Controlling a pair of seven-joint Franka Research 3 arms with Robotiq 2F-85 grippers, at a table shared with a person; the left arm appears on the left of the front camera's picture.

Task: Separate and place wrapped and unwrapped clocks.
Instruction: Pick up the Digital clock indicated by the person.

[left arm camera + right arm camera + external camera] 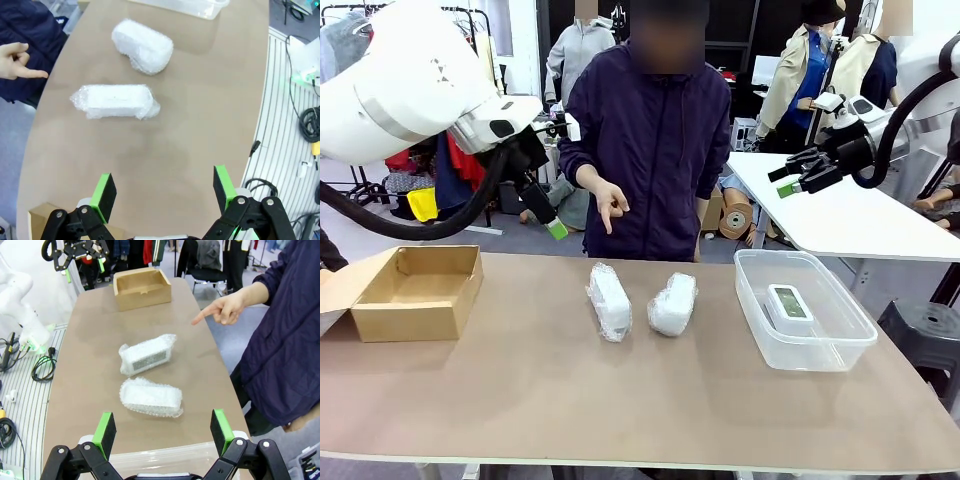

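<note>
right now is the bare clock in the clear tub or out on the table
In: the bare clock lies screen up on the floor of the clear tub.

The front view looks from the near edge across the whole table [620, 400] at the person [655, 150] on the far side. The left wrist view hangs above the cardboard box [40, 217] facing right; the right wrist view hangs above the clear tub [165, 454] facing left. All share the left wrapped clock [609, 300] and right wrapped clock [672, 303].
</note>
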